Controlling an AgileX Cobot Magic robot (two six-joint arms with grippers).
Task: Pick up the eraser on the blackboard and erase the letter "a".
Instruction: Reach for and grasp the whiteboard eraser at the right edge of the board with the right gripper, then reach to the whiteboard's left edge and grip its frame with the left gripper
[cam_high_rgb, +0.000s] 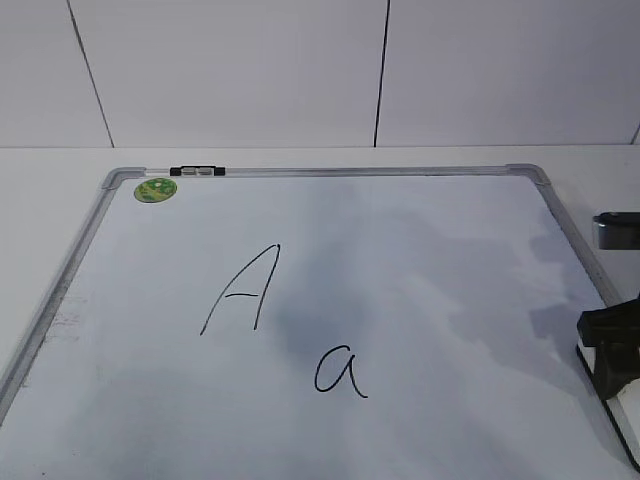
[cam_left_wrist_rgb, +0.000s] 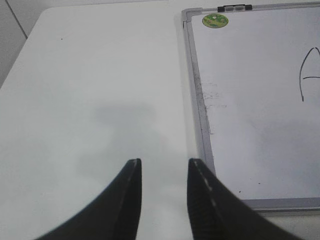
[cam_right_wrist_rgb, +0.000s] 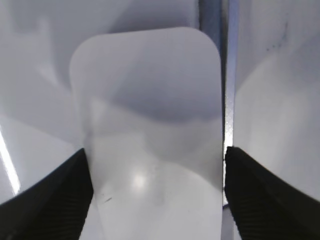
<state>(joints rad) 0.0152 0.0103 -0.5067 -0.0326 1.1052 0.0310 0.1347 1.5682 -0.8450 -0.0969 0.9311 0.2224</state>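
Observation:
The eraser (cam_right_wrist_rgb: 150, 95), a white rounded block, fills the right wrist view and lies on the blackboard (cam_high_rgb: 430, 240) beside its right frame (cam_right_wrist_rgb: 212, 17). My right gripper (cam_right_wrist_rgb: 155, 160) is open, with a jaw beside each long side of it. In the exterior view this gripper (cam_high_rgb: 612, 350) is low at the board's right edge. The letter "a" (cam_high_rgb: 340, 372) is at the board's lower middle, well left of that gripper. My left gripper (cam_left_wrist_rgb: 164, 167) is open and empty over the bare table, just left of the board's frame (cam_left_wrist_rgb: 198, 105).
A taller capital "A" (cam_high_rgb: 243, 290) is up and left of the "a". A round green sticker (cam_high_rgb: 155, 189) and a black-and-silver clip (cam_high_rgb: 197, 172) sit at the board's top left. My right gripper (cam_high_rgb: 618, 232) is at the right edge.

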